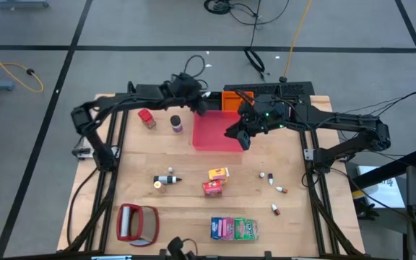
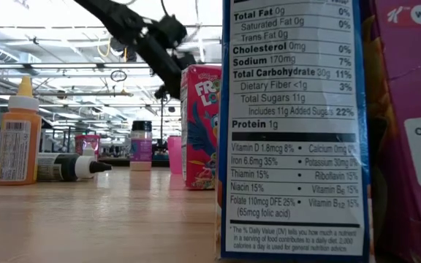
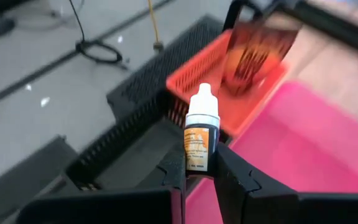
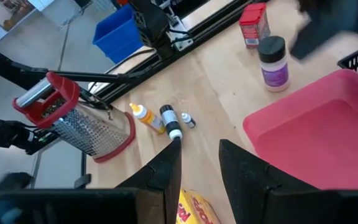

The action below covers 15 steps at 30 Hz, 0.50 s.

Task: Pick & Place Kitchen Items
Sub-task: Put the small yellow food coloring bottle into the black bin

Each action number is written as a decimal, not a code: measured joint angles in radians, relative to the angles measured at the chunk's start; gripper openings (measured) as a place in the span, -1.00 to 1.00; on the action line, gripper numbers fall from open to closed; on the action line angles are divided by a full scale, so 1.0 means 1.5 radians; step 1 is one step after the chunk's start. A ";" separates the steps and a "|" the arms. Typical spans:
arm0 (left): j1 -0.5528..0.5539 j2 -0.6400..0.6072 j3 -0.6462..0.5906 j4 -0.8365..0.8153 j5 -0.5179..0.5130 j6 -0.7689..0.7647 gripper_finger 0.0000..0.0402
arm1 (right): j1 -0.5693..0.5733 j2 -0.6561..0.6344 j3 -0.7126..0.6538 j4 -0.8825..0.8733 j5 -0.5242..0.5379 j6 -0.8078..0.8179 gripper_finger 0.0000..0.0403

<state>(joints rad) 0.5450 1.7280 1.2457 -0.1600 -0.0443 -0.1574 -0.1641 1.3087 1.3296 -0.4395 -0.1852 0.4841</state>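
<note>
My left gripper (image 1: 202,107) is shut on a tiny bottle (image 3: 201,137) with a white cap and an orange-and-dark label. It hovers at the far left corner of the red tray (image 1: 215,137), near an orange basket (image 1: 230,100). My right gripper (image 1: 238,137) is open and holds nothing (image 4: 199,152), above the tray's right part. On the table stand a purple jar (image 1: 176,123) and a red container (image 1: 146,118). Farther toward the near edge are yellow (image 1: 219,173) and red (image 1: 213,188) cartons, the packets (image 1: 233,228), two small bottles (image 1: 166,179) and tiny bottles (image 1: 274,189). My left gripper pinches the tiny bottle by the lower part of its body (image 3: 197,163), between the two fingers (image 3: 232,177). The white cap (image 3: 202,102) points away beyond the fingertips. The bottle is lifted clear of the table.
A red-framed grater (image 1: 137,224) lies near the table's near left corner. Black baskets (image 3: 148,93) sit beside the orange basket (image 3: 229,81) at the far edge. In the low view the cartons (image 2: 199,124) and packets (image 2: 294,124) stand close to the camera. Bare wood lies between the tray and the cartons.
</note>
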 joint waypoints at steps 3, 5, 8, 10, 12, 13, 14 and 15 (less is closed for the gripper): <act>0.007 0.037 0.000 -0.001 0.002 0.000 -0.75 | 0.000 0.000 0.000 0.009 0.000 -0.001 -0.50; 0.014 0.058 0.000 0.005 0.000 0.000 -0.72 | 0.000 0.000 0.000 0.009 0.000 -0.001 -0.50; 0.026 0.084 0.000 0.009 -0.001 0.000 -0.74 | 0.000 0.000 0.000 0.010 0.002 -0.001 -0.50; 0.035 0.097 0.000 0.019 0.000 -0.002 -0.78 | 0.000 0.000 0.000 0.012 0.002 -0.002 -0.50; 0.044 0.110 0.000 0.028 0.001 -0.009 -0.79 | 0.000 0.000 0.000 0.013 0.002 -0.002 -0.50; 0.047 0.117 0.000 0.033 0.001 -0.019 -0.79 | 0.000 0.000 0.000 0.013 0.002 -0.002 -0.50; 0.050 0.125 0.000 0.040 0.002 -0.028 -0.78 | 0.000 0.000 0.000 0.014 0.002 -0.002 -0.50; 0.054 0.129 0.000 0.042 0.005 -0.036 -0.75 | 0.000 0.000 0.000 0.014 0.003 -0.002 -0.50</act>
<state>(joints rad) 0.6257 1.9218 1.2457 -0.0971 -0.0364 -0.2113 -0.1642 1.3087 1.3296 -0.4183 -0.1812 0.4816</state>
